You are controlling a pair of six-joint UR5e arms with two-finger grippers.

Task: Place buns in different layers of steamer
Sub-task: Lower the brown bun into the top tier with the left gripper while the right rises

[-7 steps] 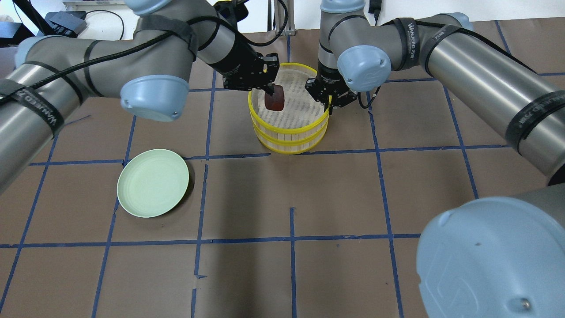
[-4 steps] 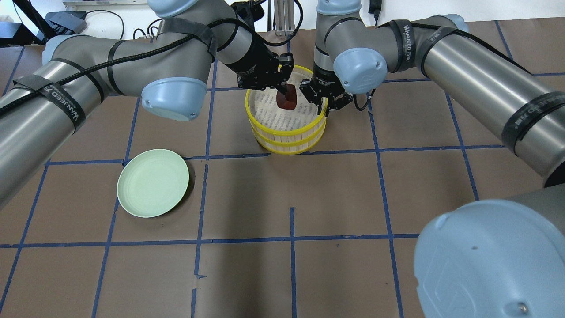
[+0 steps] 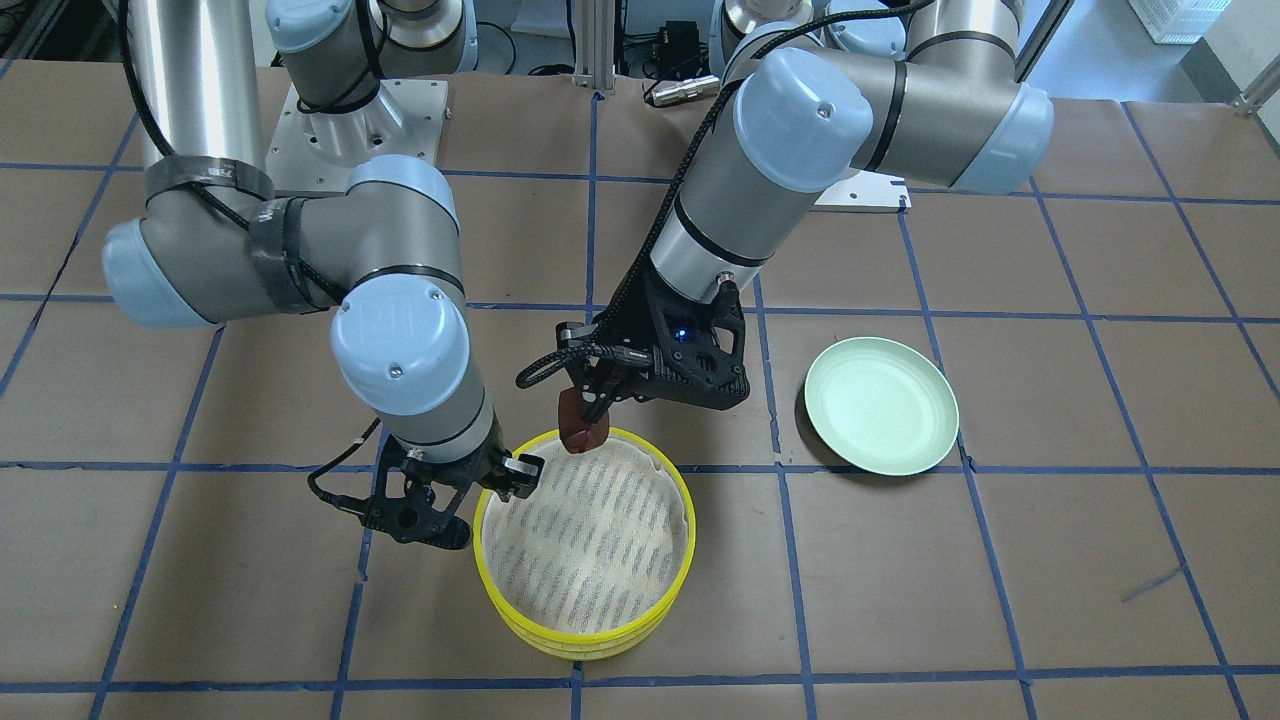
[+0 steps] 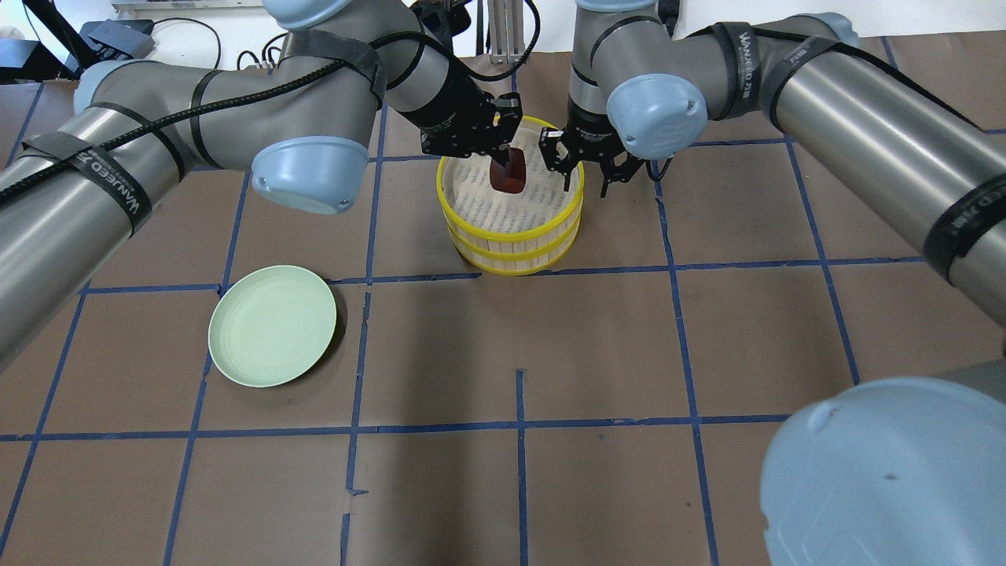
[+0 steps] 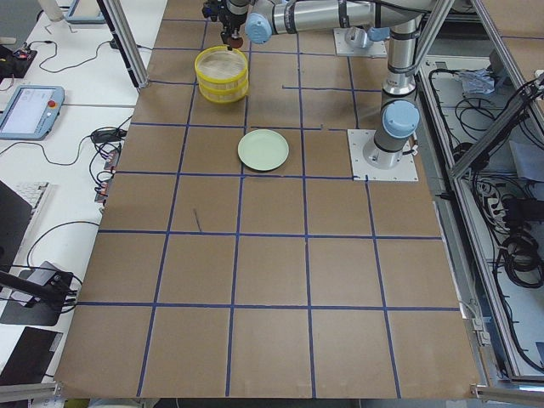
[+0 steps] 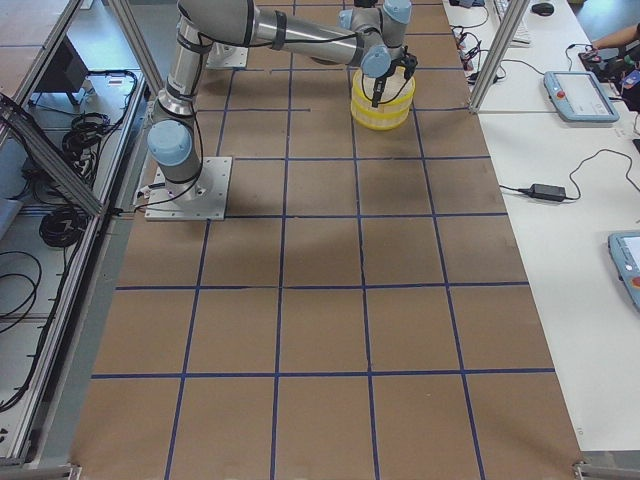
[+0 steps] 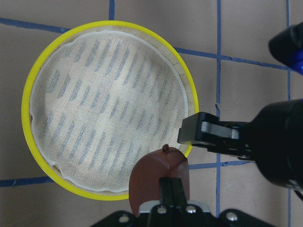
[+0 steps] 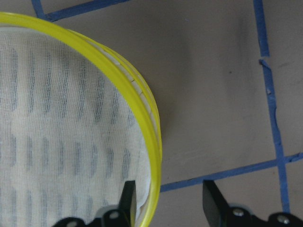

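The steamer is a two-layer stack of yellow-rimmed trays at the table's far middle; its top tray holds only white cloth. My left gripper is shut on the dark reddish-brown bun and holds it above the top tray's middle. The bun also shows in the front view and the left wrist view. My right gripper is open, with one finger inside and one outside the steamer rim on its right side. The creamy white bun is hidden.
An empty pale green plate lies on the brown paper to the steamer's near left, also in the front view. Both arms crowd the steamer from the far side. Blue tape lines cross the table.
My left gripper has carried the brown bun from the tray's left part to its middle and lower. My right gripper's fingers have spread apart at the rim.
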